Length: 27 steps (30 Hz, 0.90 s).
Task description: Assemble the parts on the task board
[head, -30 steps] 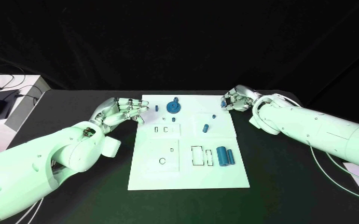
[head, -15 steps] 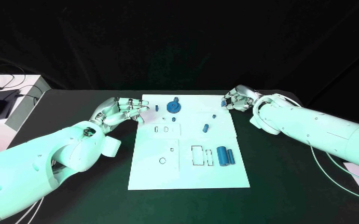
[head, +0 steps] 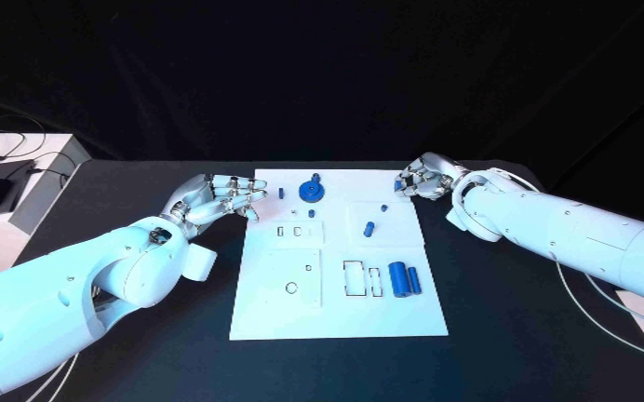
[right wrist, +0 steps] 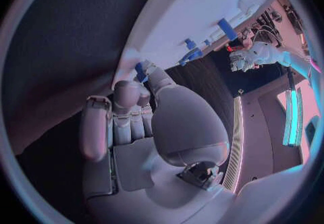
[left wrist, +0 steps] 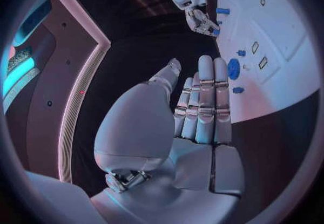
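A: Head view first: has anything moved in the last second?

B: Hardly. The right hand [head: 427,180] stays at the far right corner of the white board [head: 340,314], fingers curled around a small blue piece [head: 401,183]. The left hand [head: 219,199] still hovers just off the board's left edge, fingers apart, holding nothing.

A: So no progress?

B: I'd judge it a pause; the piece has yet to be set in place. The blue gear [head: 313,188] sits between the two hands, and the two blue cylinders [head: 406,279] lie nearer the robot, well clear of either hand.

A: What does the right wrist view add?

B: It shows the blue piece [right wrist: 140,70] pinched at the fingertips [right wrist: 150,73], just beside the board's corner. The left wrist view confirms a bare, flat palm [left wrist: 196,127].
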Tool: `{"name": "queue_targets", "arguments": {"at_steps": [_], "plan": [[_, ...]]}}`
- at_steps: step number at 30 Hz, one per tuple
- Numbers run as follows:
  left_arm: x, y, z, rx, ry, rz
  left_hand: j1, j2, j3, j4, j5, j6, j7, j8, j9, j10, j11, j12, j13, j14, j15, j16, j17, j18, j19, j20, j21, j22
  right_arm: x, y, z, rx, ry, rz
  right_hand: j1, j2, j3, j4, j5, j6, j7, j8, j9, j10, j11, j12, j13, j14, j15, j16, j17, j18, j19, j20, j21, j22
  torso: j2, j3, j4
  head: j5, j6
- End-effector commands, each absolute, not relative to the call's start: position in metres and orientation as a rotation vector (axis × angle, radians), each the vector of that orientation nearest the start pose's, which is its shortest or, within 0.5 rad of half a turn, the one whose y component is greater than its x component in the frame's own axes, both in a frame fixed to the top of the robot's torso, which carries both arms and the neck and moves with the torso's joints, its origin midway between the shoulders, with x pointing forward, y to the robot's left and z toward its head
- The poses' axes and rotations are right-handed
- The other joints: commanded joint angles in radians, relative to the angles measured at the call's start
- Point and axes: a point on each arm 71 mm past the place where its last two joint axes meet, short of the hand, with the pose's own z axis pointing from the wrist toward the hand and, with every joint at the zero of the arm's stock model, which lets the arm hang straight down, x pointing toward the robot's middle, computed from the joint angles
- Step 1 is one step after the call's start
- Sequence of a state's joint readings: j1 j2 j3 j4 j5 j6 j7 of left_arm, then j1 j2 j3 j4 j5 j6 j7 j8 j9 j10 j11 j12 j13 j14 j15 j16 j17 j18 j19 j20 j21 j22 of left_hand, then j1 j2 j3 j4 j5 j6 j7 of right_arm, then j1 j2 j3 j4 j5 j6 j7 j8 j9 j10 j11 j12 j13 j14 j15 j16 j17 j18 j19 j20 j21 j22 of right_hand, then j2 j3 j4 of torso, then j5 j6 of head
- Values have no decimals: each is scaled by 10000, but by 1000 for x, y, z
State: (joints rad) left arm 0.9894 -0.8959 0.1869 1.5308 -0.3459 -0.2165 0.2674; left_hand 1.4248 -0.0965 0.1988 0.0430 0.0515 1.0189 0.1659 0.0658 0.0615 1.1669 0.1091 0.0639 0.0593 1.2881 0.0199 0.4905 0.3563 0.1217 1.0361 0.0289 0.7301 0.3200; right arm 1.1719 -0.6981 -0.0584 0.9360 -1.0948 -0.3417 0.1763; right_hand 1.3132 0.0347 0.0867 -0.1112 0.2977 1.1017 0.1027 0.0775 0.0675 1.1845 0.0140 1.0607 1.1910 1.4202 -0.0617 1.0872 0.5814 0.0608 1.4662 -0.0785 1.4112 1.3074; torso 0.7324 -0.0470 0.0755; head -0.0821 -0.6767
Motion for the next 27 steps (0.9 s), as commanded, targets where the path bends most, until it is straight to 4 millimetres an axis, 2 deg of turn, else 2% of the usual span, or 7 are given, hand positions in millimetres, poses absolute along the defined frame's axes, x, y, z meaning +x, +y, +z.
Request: {"name": "queue_targets", "arguments": {"at_steps": [1,5,15,20,27], "plan": [[475,228,-197,-9120,15535,-15014,81,10,-52,-20,-25,-9,41,-32,12,-29,-9,-55,-7,-61,25,-46,-9,64,-23,-23,21,-9,560,-309,-226,2016,16245,5906,-7,180,31,35,-52,241,74,74,30,36,-67,-32,14,2,-80,-64,16,-126,910,-82,-44,1792,-1,-1,15,12,-6],[476,228,-197,-9123,15532,-15008,81,10,-52,-20,-25,-9,41,-32,12,-29,-9,-55,-7,-61,25,-46,-9,64,-23,-23,21,-9,559,-307,-225,2034,16032,5914,-65,218,-18,108,-57,353,5,114,26,102,-113,-50,57,19,-121,-103,27,-145,911,-137,-50,1790,-7,-6,8,13,5],[476,229,-197,-9129,15528,-14987,81,10,-52,-20,-25,-9,41,-32,12,-29,-9,-55,-7,-61,25,-46,-9,64,-23,-23,21,-9,551,-293,-217,2270,15426,5791,-184,149,-218,328,-7,368,-14,105,19,145,-129,-106,98,37,-132,-141,33,-147,909,-164,-77,1770,-16,-8,-13,57,30],[476,230,-197,-9144,15518,-14952,81,10,-52,-20,-25,-9,41,-32,12,-29,-9,-55,-7,-61,25,-46,-9,64,-23,-23,21,-9,545,-279,-210,2404,15332,5720,-170,166,-222,354,40,372,-16,104,20,143,-131,-135,94,37,-135,-154,31,-147,909,-167,-86,1762,-28,-11,-14,73,39],[477,231,-198,-9171,15490,-14882,81,10,-52,-20,-25,-9,41,-32,12,-29,-9,-55,-7,-61,25,-46,-9,64,-23,-23,21,-9,531,-241,-201,2211,15527,5795,-175,177,-217,372,91,374,-17,101,21,154,-134,-143,101,43,-137,-160,28,-147,909,-168,-96,1753,-79,-1,-38,106,32]]}}
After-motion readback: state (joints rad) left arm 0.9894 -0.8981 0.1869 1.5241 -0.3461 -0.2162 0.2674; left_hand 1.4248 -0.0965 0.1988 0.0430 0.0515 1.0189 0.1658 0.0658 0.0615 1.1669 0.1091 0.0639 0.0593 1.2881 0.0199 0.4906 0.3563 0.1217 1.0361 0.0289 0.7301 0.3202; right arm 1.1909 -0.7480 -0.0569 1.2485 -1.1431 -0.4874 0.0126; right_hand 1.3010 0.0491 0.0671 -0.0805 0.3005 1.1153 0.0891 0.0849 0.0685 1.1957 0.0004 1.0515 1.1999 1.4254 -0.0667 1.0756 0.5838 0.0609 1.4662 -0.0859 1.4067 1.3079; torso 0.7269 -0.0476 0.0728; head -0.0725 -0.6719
